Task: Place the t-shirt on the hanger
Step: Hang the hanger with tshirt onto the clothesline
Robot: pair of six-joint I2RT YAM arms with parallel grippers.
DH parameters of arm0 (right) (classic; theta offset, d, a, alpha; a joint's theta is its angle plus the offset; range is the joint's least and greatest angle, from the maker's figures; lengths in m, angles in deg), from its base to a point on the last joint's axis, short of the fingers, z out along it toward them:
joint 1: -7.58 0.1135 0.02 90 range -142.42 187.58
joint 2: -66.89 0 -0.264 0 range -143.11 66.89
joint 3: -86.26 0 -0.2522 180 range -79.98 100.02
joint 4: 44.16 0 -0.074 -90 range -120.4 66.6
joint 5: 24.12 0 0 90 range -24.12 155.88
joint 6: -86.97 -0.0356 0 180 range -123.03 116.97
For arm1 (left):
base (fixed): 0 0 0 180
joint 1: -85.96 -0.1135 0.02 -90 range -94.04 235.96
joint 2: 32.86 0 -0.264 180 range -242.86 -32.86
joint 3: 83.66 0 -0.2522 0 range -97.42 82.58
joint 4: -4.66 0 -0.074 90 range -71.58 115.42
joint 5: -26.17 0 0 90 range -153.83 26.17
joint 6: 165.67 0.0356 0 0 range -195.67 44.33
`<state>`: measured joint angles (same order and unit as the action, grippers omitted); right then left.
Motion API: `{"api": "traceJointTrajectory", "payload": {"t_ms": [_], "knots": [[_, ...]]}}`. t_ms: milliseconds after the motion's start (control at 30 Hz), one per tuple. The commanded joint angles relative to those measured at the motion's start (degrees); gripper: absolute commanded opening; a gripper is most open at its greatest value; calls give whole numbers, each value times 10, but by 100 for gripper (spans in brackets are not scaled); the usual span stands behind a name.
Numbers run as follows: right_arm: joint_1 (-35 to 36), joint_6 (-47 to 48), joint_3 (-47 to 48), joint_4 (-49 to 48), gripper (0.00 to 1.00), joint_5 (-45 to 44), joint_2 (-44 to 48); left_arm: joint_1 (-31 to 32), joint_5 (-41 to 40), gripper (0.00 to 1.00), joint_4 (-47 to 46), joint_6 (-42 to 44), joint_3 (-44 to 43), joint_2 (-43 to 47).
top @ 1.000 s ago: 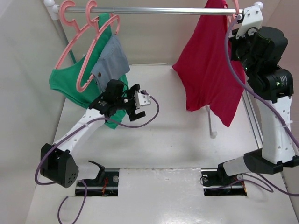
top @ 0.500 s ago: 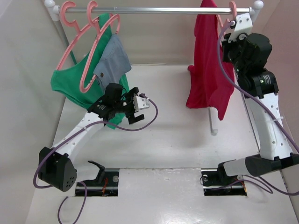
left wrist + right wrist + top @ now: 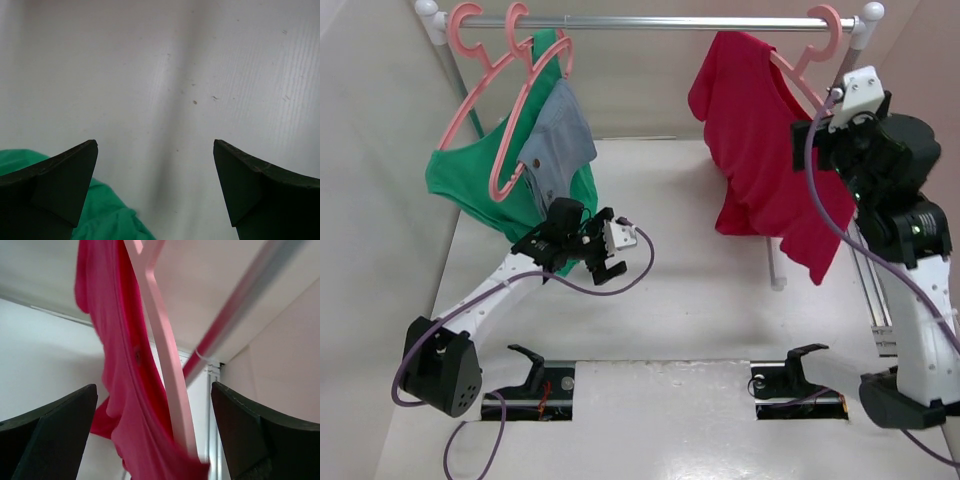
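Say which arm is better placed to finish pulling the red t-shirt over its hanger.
Right, probably. The right tool, open, sits beside the t-shirt and the hanger, whose near end is inside the t-shirt. The left tool, also open, is low over the table by the green garment.

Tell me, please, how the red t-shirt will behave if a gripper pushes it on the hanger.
Probably floppy: the t-shirt hangs in loose folds and would give way. Likely light, as the thin hanger bears it. It may slide off, since it drapes unevenly toward one side.
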<state>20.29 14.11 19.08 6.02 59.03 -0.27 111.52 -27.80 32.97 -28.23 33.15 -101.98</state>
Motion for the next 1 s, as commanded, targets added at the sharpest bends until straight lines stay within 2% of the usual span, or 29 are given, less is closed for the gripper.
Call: {"api": "traceJointTrajectory", "payload": {"t_ms": [0,167,300,367,400,533,567,667,700,800,967], "knots": [[3,44,-1,4,100,0,73,3,10,100,-32,-44,49,28],[28,87,-9,-18,100,51,148,3,-2,100,-80,-96,114,45],[33,97,-25,-43,100,76,187,3,-22,100,-95,-102,143,51],[33,108,-25,-36,100,113,187,3,-30,100,-103,-118,151,57],[33,114,-25,-27,100,164,187,3,-37,100,-118,-125,158,57],[38,100,-114,-3,100,282,164,3,-42,100,-160,-171,198,69],[47,93,-172,-3,100,293,158,3,-42,100,-169,-181,207,82],[82,36,-270,-27,100,255,152,3,-53,100,-195,-181,238,101],[91,2,-333,-55,100,244,152,3,-58,100,-201,-181,245,101],[122,-39,-422,-105,100,213,152,3,-70,100,-215,-187,252,101],[146,-151,-518,-142,100,93,130,3,-52,100,-265,-218,278,112]]}}
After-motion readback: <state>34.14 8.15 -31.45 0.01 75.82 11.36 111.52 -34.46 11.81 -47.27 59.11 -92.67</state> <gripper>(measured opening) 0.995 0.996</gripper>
